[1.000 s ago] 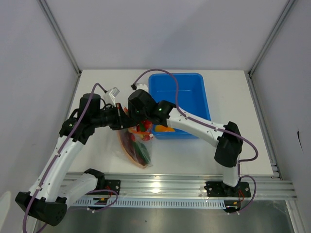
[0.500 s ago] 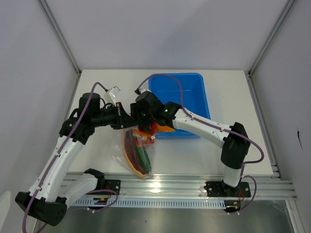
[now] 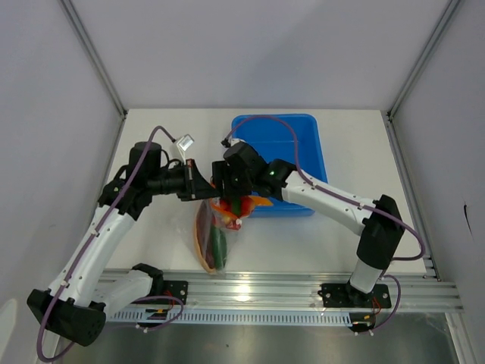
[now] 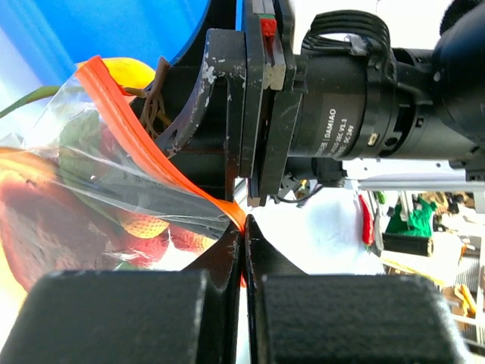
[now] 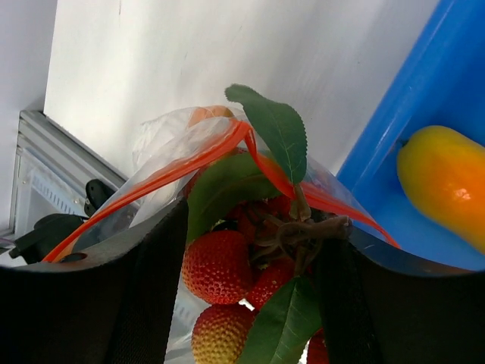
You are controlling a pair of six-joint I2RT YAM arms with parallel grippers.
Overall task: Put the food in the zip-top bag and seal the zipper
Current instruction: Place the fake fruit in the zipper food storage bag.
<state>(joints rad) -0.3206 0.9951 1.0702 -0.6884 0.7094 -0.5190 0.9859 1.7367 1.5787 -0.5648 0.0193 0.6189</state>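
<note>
- Zip-top bag [image 3: 214,244]: held up between the two arms, just near-left of the blue bin [image 3: 295,144], and already holding food.
- Left gripper [image 4: 242,230]: fingers pressed together, pinching one end of the zipper [image 4: 144,138].
- Right gripper [image 5: 254,235]: fingers spread wide around the small red fruits [image 5: 216,265] at the bag's open mouth.
- Orange-yellow piece [image 5: 447,189]: lies in the bin, beside the mouth.
- Table [image 3: 303,243]: bare surface shows right of the bag.

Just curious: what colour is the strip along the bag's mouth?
The strip is orange-red, clearest in the right wrist view.
</note>
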